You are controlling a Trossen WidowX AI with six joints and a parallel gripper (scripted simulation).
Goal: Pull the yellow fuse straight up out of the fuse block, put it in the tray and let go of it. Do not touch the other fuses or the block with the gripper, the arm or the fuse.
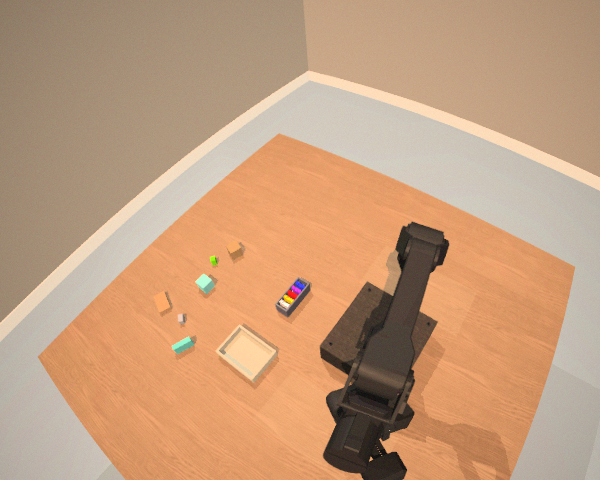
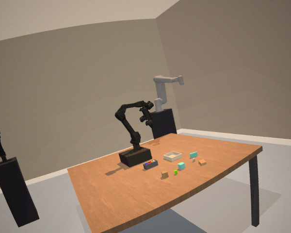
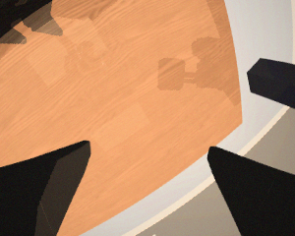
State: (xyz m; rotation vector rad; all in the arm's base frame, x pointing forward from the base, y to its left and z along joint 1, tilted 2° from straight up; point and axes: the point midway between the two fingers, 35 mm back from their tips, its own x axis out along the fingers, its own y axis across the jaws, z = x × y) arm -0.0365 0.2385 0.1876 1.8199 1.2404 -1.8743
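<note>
From the top view, the fuse block [image 1: 293, 297] sits on the table [image 1: 341, 196] with five fuses in a row: blue, purple, red, yellow and white. The yellow fuse [image 1: 288, 299] stands seated in its slot, second from the end nearest the tray [image 1: 246, 352]. One tray lies just beyond that end of the block, holding nothing. To the left of the fuse block, six small blocks are scattered: two teal, two tan, one green, one grey. The arm [image 1: 393, 330] rises from its base on the block's other side.

From the exterior view, the gripper [image 2: 146, 117] hangs high, well above and behind the block, touching nothing.

From the wrist view, the two fingers stand spread wide with only table and floor between them, so the gripper is released and empty.

Judging by this, the reach has not yet begun. The next move calls for bringing the spread fingers over the block, lined up squarely on the yellow fuse, and lowering without brushing the red or white neighbours.
</note>
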